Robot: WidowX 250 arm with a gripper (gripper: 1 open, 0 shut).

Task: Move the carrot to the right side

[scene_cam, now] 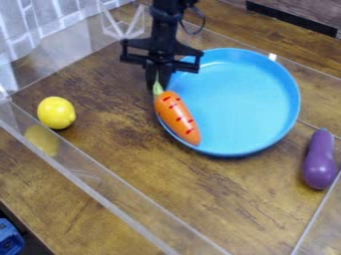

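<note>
Hand [159, 80] above ridged, tapered carrot [176, 118]

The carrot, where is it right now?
In the camera view, the carrot is just above centre, at the left edge of the blue plate, directly below the gripper.

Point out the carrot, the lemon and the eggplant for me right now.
Carrot [176, 119]: camera view, middle of the orange body.
Lemon [56, 113]: camera view, centre of the yellow side.
Eggplant [320, 167]: camera view, lower purple body.
</note>
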